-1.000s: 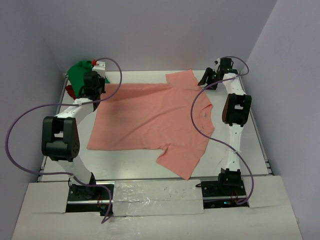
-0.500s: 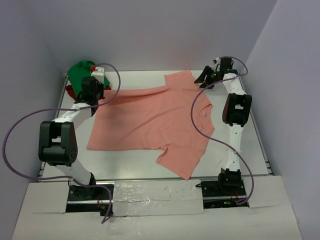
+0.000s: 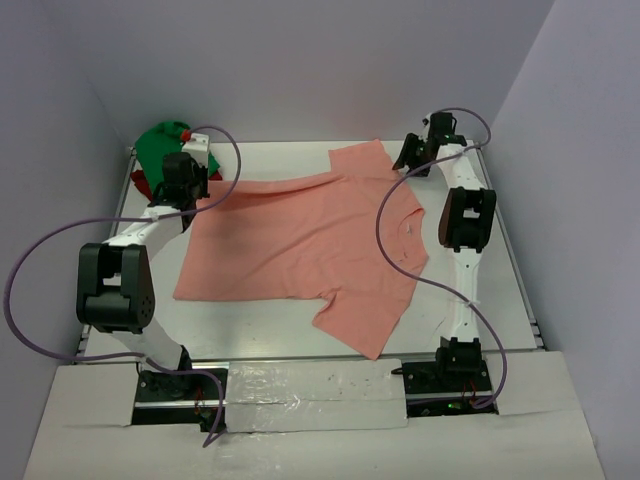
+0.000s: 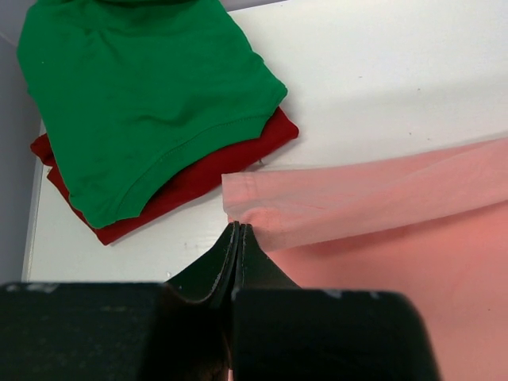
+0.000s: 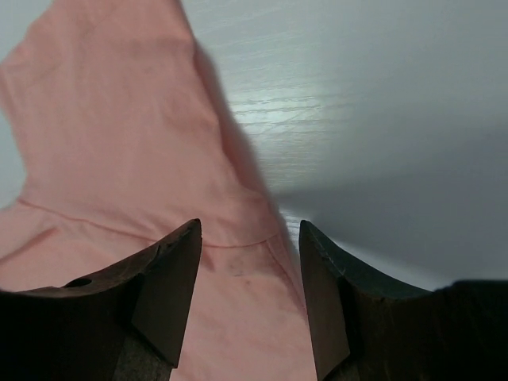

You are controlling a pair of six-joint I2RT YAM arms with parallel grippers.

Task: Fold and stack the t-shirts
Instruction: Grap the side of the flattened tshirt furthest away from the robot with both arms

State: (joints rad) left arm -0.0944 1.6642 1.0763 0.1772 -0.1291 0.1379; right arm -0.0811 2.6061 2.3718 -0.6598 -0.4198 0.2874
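Lying crosswise, salmon-pink t-shirt, collar rightward

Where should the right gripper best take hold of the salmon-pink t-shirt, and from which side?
Probably the far sleeve's right edge of the salmon-pink t-shirt, from above: it lies flat below the open right gripper, while the left gripper pinches the far hem corner.

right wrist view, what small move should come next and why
Probably lower the right fingers and close on the far sleeve edge of the pink shirt: they stand open over it, while the left fingers are shut on the far hem corner, so both could then carry the fold.
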